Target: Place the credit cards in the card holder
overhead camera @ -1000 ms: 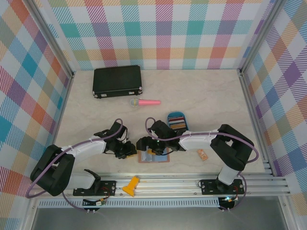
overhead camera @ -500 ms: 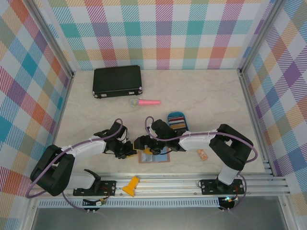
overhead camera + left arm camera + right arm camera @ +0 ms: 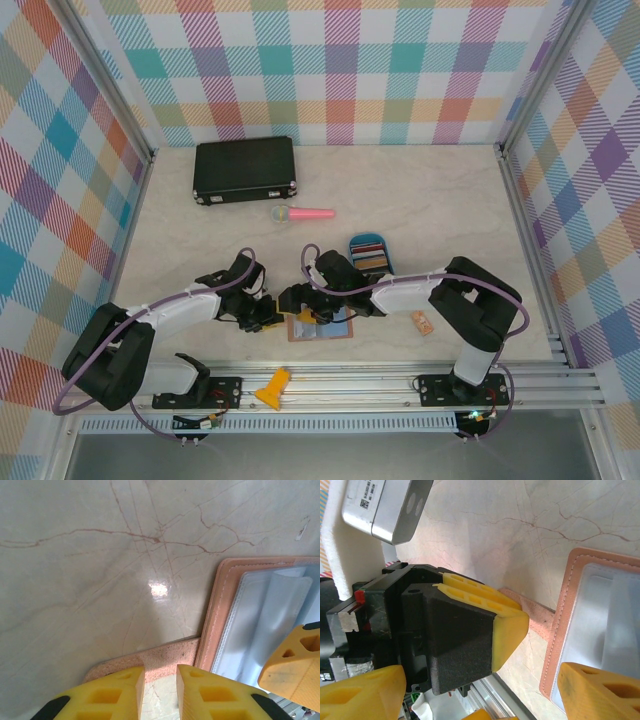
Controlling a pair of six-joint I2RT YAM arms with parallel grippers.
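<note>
The card holder (image 3: 325,328) lay open at the near edge of the table (image 3: 450,200). Its pink flap sat under the left gripper (image 3: 160,677), whose fingers were almost together. The right gripper (image 3: 480,680) hung spread wide over the holder's 9 o'clock edge. The credit cards (image 3: 369,252) sat in the blue tray (image 3: 391,262) at 1 o'clock.

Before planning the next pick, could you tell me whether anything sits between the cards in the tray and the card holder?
No loose item lies between the credit cards and the card holder; the right arm's wrist crosses above that gap, its right claw open over the holder.
</note>
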